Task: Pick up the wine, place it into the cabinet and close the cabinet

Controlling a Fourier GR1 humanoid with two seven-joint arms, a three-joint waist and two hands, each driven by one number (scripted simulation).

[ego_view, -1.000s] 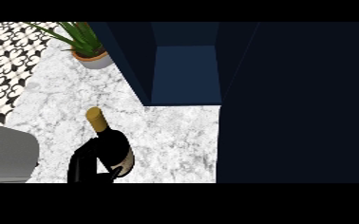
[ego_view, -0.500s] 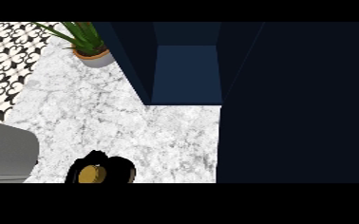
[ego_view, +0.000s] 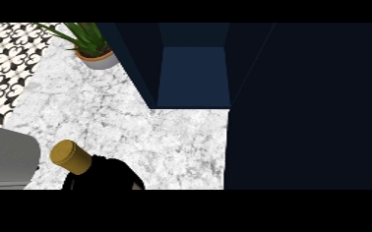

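At the lower left edge of the head view, the wine bottle [ego_view: 98, 172] is seen, its gold-capped neck tilted up and to the left and its dark body merging into a black mass at the bottom border. That black mass includes a hand clasped round the bottle, but which hand it is cannot be told. A grey object [ego_view: 16, 159] is shown just left of the bottle at the view's left edge. The bottle is placed over the white marbled worktop [ego_view: 116, 113], near its front and well apart from the cabinet. Farther back, the open cabinet [ego_view: 193, 73] is seen, its blue interior facing the worktop and its dark door [ego_view: 127, 59] swung out at the right. A large dark panel [ego_view: 298, 108] is spread across the right side. At the far left, a potted plant [ego_view: 93, 49] is set on the worktop beside a patterned black-and-white floor [ego_view: 22, 54].
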